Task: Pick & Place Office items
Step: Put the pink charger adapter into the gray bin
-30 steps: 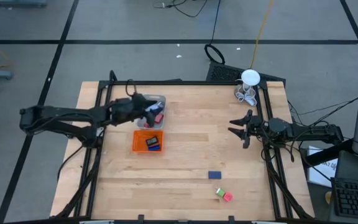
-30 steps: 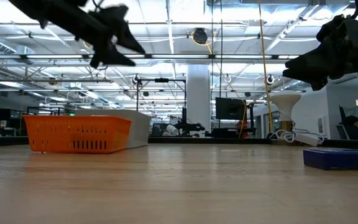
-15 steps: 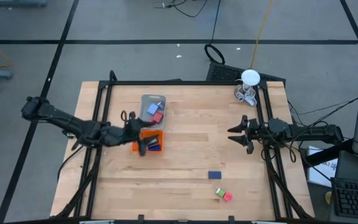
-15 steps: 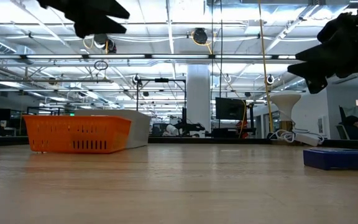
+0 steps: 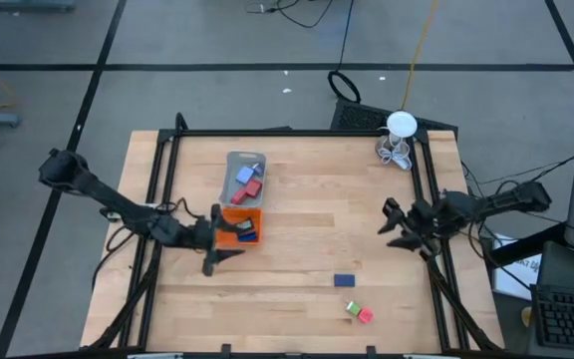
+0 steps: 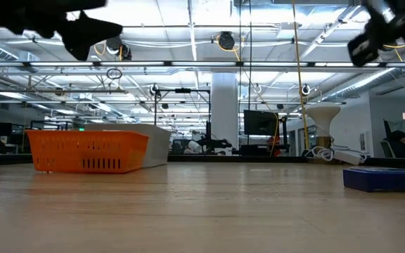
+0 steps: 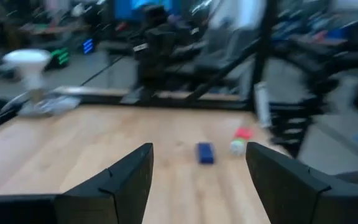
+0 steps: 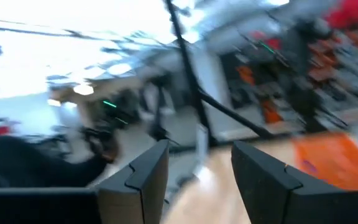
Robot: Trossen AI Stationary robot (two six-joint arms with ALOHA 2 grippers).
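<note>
A blue block (image 5: pixel 344 282) lies on the table near the front, with a green piece (image 5: pixel 352 308) and a pink piece (image 5: pixel 366 315) beside it. More blue and red pieces sit in the grey tray (image 5: pixel 233 160). A blue one lies in the orange tray (image 5: pixel 223 215). My left gripper (image 5: pixel 219 239) hovers open at the orange tray's left side, pointing level toward the table's right; its wrist view shows the blue block (image 7: pixel 205 152) ahead between the spread fingers. My right gripper (image 5: pixel 387 224) hangs open and empty above the table's right part.
A white round thing with wire loops (image 5: pixel 398 140) stands at the far right corner. A black frame rail (image 5: pixel 419 189) runs along the table's right side under my right arm. Bare wood lies between the trays and the right gripper.
My left gripper has swung from above the grey tray toward the table's near edge, sinking a little, and now points level to the right beside the orange tray. My right gripper has shifted slightly toward the near edge and tipped upward. Both keep the same finger gap.
</note>
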